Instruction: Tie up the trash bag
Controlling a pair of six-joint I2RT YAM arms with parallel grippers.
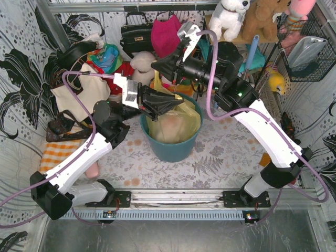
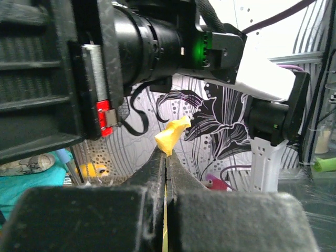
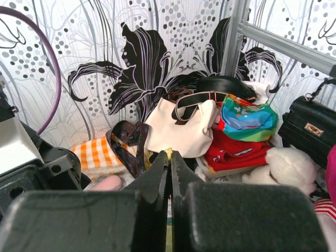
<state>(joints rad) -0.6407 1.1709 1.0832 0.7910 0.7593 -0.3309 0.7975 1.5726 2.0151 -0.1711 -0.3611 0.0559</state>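
The trash bag [image 1: 176, 125], thin yellow plastic, sits in the teal round bin [image 1: 170, 147] at the table's middle. My left gripper [image 1: 180, 104] hovers over the bin's back rim, pointing right, shut on a handle strip. In the left wrist view a yellow scrap of that strip [image 2: 171, 135] pokes out past the closed left gripper [image 2: 167, 155]. My right gripper [image 1: 154, 65] is above and behind the bin, pointing left, with a yellow strip [image 1: 157, 82] rising towards it. The right wrist view shows the right gripper [image 3: 169, 155] shut, a sliver of yellow at its tips.
A cream tote bag [image 1: 79, 94] and an orange checked cloth [image 1: 55, 152] lie at the left. A black handbag [image 1: 135, 34], a pink bag [image 1: 165, 34] and plush toys [image 1: 228, 18] line the back. A wire basket [image 1: 307, 47] hangs at the right.
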